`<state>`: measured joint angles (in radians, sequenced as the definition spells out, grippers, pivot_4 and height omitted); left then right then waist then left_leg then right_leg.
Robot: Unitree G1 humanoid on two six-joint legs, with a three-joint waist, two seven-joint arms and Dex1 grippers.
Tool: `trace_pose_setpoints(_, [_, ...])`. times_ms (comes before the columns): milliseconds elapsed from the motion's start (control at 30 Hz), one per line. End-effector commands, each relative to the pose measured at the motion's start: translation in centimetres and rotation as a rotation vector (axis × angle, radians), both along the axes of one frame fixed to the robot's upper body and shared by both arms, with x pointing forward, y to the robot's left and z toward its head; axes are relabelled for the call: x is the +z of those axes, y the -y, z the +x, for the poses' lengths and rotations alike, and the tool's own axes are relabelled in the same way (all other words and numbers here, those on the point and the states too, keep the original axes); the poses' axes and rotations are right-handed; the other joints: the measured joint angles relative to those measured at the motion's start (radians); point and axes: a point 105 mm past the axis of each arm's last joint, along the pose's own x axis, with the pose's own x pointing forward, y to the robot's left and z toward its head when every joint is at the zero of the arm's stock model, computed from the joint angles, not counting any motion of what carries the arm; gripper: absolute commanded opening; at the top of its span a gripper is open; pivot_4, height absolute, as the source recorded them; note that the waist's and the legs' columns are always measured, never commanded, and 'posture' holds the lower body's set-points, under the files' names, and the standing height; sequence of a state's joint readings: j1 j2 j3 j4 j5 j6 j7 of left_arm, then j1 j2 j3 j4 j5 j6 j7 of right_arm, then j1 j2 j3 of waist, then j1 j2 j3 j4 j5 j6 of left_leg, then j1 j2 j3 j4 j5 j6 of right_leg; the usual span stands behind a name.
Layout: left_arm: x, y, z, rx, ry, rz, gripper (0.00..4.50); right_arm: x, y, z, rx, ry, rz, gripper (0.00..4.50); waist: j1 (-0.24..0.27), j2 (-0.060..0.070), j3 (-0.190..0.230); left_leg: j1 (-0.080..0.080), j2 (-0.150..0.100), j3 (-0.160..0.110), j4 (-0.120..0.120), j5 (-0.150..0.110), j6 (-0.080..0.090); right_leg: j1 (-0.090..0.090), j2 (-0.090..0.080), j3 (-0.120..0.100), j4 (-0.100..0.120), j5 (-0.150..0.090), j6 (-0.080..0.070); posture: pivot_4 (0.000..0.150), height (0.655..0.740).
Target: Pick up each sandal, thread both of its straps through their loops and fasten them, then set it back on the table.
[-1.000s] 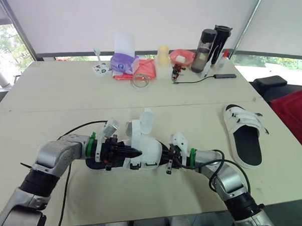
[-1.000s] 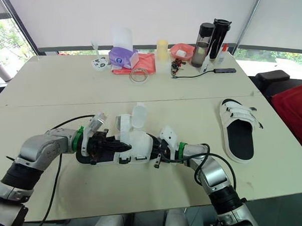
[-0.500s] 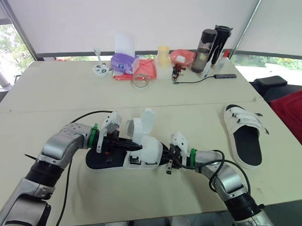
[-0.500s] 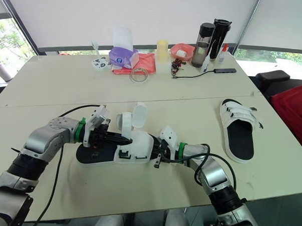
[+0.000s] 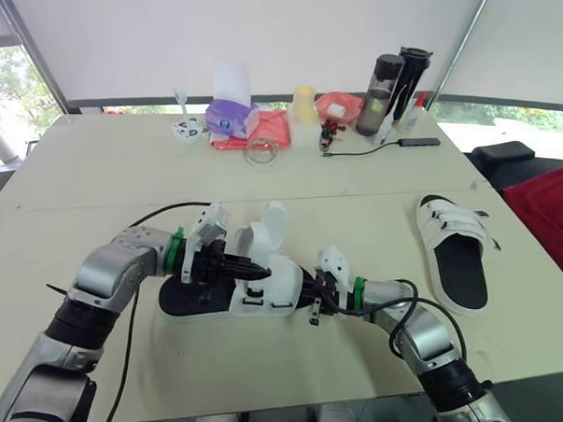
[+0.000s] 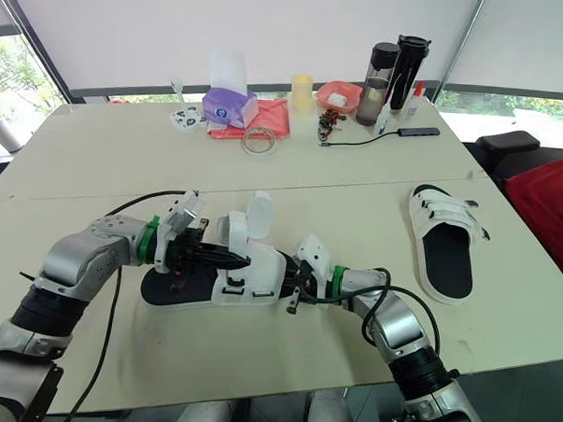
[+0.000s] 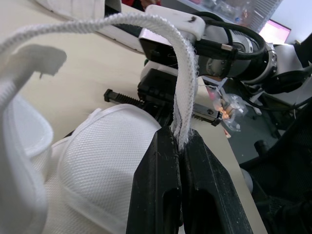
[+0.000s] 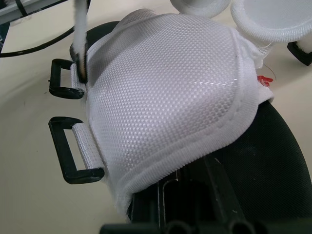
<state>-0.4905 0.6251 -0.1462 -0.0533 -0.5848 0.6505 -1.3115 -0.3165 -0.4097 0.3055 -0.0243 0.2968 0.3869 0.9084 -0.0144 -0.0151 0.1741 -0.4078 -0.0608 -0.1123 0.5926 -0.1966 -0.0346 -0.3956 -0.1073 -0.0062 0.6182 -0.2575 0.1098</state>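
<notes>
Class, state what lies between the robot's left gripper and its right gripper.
Between left gripper and right gripper sits the sandal's white mesh upper, in both eye views; the left pinches its strap.

The sandal [image 8: 165, 92] has an upper of white woven mesh cloth with a faint sheen, and its footbed [image 8: 278, 161] is matt black and finely grained. Its strap [image 7: 185, 83] is rough white webbing, fraying at the edge, and its loops [image 8: 73, 161] are smooth black plastic. The left end effector [image 7: 179, 141] has matt black plastic fingers [image 7: 156, 185]. The bench [image 5: 264, 192] is smooth matt cream
</notes>
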Motion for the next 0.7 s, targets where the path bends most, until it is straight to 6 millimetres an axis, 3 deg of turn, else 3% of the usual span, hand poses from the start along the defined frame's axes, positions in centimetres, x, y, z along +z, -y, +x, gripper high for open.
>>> trace_pose_setpoints(33, [0.6, 0.2, -0.5, -0.015, 0.018, -0.018, 0.03, -3.9, 1.7, -0.1, -0.085, -0.125, -0.110, 0.00, 0.001, 0.000, 0.000, 0.000, 0.000, 0.000, 0.000, 0.000, 0.000, 0.000, 0.000, 0.000, 0.000, 0.000, 0.000, 0.150, 0.7400])
trace_pose_setpoints(700, [1.6, -0.4, -0.8, 0.027, -0.004, -0.042, 0.03, -4.0, 1.4, 0.1, -0.077, -0.124, -0.108, 0.00, 0.000, 0.000, 0.000, 0.000, 0.002, 0.000, 0.000, 0.000, 0.000, 0.000, 0.002, 0.000, 0.000, 0.001, -0.001, 0.150, 0.7400])
